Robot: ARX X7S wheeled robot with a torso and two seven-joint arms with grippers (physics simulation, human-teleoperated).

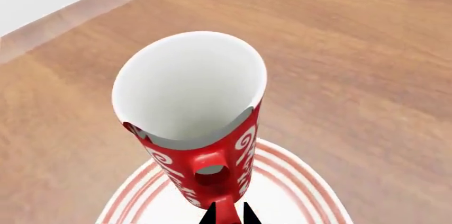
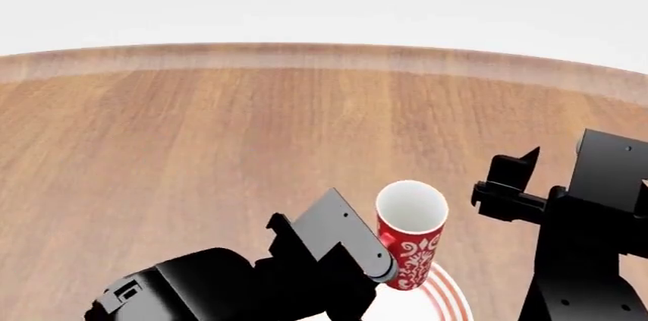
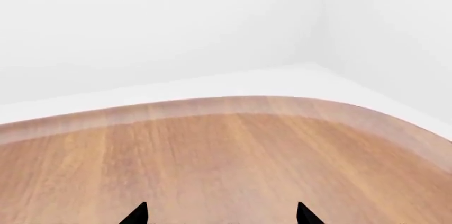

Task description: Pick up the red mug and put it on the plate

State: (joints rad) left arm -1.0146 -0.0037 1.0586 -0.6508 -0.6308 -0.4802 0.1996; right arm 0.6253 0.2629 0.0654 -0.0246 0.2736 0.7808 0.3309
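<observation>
Red mug (image 1: 205, 144) hangs upright over the plate (image 1: 297, 192), the left gripper (image 1: 227, 214) with jaws pinched on its handle. Lowering straight until the base sits inside the rings, then releasing, seems best. Right gripper (image 3: 220, 216) stands apart, jaws wide and empty.

A tall red ceramic mug (image 1: 211, 144) with white floral scrolls on its outside, plain white inside, and a solid red loop handle. A round white plate (image 1: 297, 192) ringed with several thin concentric red bands near its rim. A warm brown wooden tabletop (image 2: 202, 146) with streaked grain and a paler edge. Black robot arms.
</observation>
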